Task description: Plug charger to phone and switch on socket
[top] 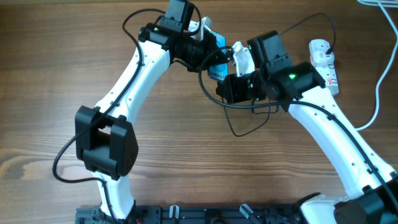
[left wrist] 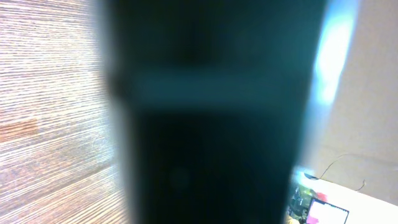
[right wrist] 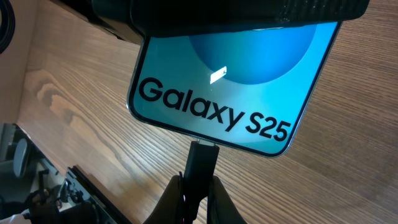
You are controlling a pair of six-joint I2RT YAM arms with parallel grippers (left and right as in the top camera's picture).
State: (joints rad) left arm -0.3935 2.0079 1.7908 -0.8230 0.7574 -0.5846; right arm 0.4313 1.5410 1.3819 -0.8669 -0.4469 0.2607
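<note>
My left gripper [top: 209, 52] is shut on the phone [top: 218, 70] and holds it up off the table. In the right wrist view the phone [right wrist: 230, 74] shows a teal screen printed "Galaxy S25", with the left gripper [right wrist: 236, 15] clamping its top. My right gripper [right wrist: 196, 200] is shut on the charger's black connector [right wrist: 203, 163], whose tip meets the phone's lower edge. The right gripper also shows overhead [top: 226, 82], with the black cable [top: 240, 132] looping below it. The white socket [top: 324, 62] lies at the far right. The left wrist view is filled by the dark, blurred phone [left wrist: 211, 124].
A thick white cord [top: 379, 68] runs from the socket along the right edge. The wooden table [top: 56, 93] spreads to the left and front. The arm bases stand at the front edge [top: 186, 214].
</note>
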